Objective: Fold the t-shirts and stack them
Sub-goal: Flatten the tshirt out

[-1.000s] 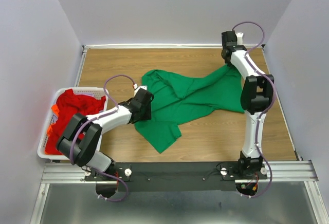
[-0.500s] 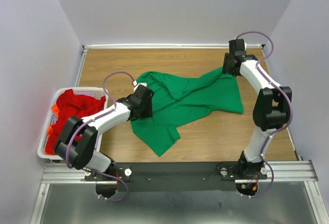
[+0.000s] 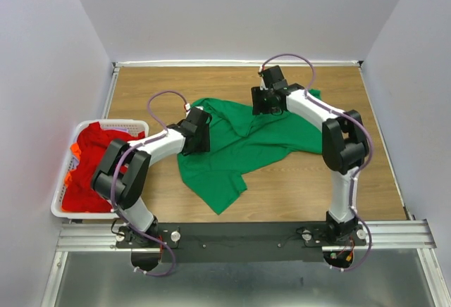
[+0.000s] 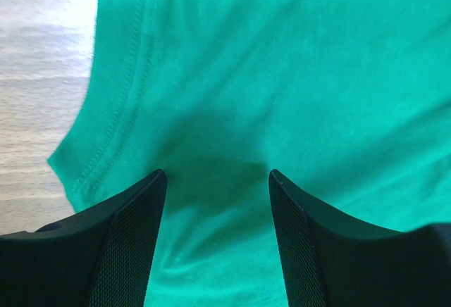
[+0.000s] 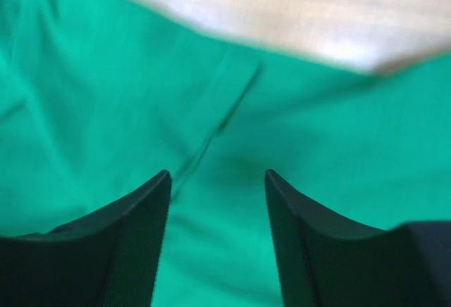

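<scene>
1. A green t-shirt [image 3: 246, 141] was seen lying crumpled across the middle of the wooden bench [image 3: 303, 187].
2. The left hand [image 4: 215, 177] was held spread over the shirt's left edge, beside a stitched hem, with nothing pinched.
3. The right hand [image 5: 217, 174] was poised above the shirt's far part, fingers apart and empty.
4. Red t-shirts [image 3: 99, 155] were heaped in a white basket [image 3: 113, 122] at the bench's left edge.

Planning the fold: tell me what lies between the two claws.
Only rumpled green shirt spans from left claw to right claw; the top view shows it.
</scene>
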